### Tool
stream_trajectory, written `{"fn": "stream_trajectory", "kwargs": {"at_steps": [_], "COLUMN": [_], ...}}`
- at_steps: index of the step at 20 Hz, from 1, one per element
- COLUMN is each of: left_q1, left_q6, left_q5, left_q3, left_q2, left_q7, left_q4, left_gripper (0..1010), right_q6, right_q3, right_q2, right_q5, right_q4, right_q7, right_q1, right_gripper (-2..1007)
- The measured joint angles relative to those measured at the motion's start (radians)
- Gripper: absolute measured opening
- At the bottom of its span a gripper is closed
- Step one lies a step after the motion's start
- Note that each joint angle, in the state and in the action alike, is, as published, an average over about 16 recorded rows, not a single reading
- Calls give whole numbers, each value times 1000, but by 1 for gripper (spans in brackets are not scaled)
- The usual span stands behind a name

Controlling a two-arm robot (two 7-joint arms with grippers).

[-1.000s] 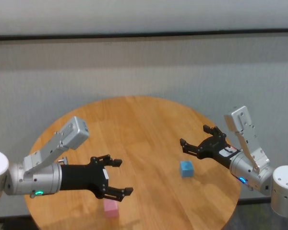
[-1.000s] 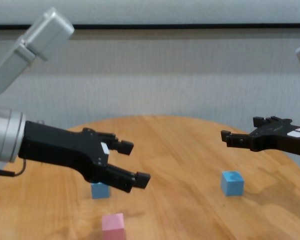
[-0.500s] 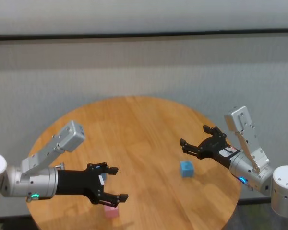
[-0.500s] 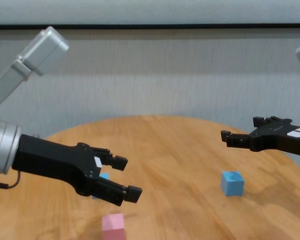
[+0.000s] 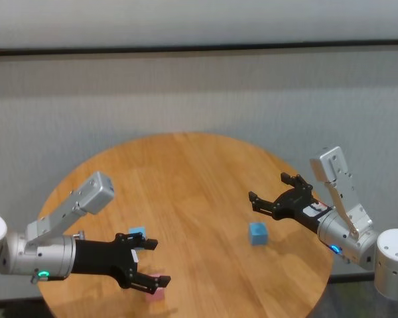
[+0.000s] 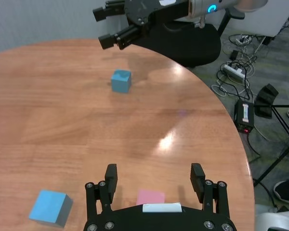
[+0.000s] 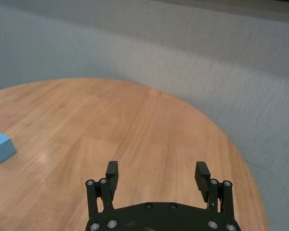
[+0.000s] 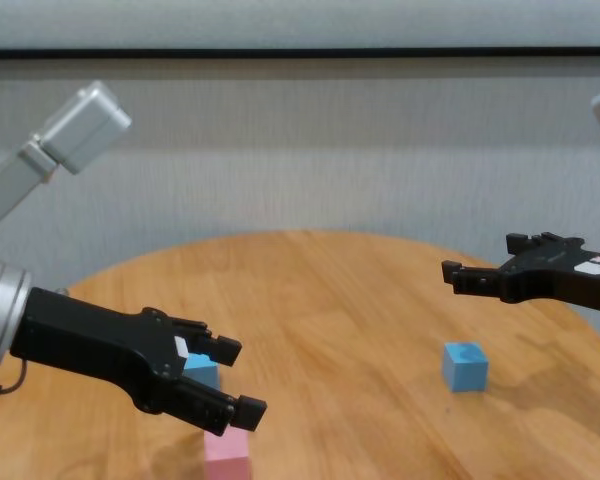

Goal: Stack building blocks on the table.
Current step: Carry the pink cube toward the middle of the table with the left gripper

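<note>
Item 1, left gripper [image 5: 146, 264]: low over the near left part of the table [image 5: 186, 172], fingers spread wide, holding nothing. The pink block [image 6: 150, 197] lies on the wood between the two fingers in the left wrist view, partly hidden under the gripper body. Risk, as a judgement: if the fingers come down off-centre, one tip could land on the block's top or nudge it across the smooth planks, so the close catches a corner or nothing.

Item 2, near blue block [image 5: 138, 234]: on the table just beside the left gripper, on its far side. Risk: a sideways correction could knock it, shifting the likely base of the stack.

Item 3, far blue block [image 5: 257, 233]: on the table right of centre, well apart from the other two and untouched.

Item 4, right gripper [image 5: 274, 193]: hovers above the table beyond the far blue block, fingers spread, empty.

View notes: the left wrist view alone shows the pink block bracketed by the fingers; head and chest views show only part of it behind the lower finger. The right wrist view shows one blue block at the edge of its field.
</note>
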Motion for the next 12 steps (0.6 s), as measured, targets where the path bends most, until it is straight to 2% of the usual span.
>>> {"fn": "stream_trajectory", "kwargs": {"at_steps": [12], "left_q1": [-32], "left_q6": [12], "left_q5": [-16], "left_q3": [33], "left_q2": [-10], "left_q7": [-7], "left_q4": [59], "left_gripper": [1000], "right_q6": [0], "right_q3": [0], "right_q2": [0], "right_q5": [0], "right_q4": [0], "right_q7": [0], "right_q1": [0], "right_gripper": [1001]}}
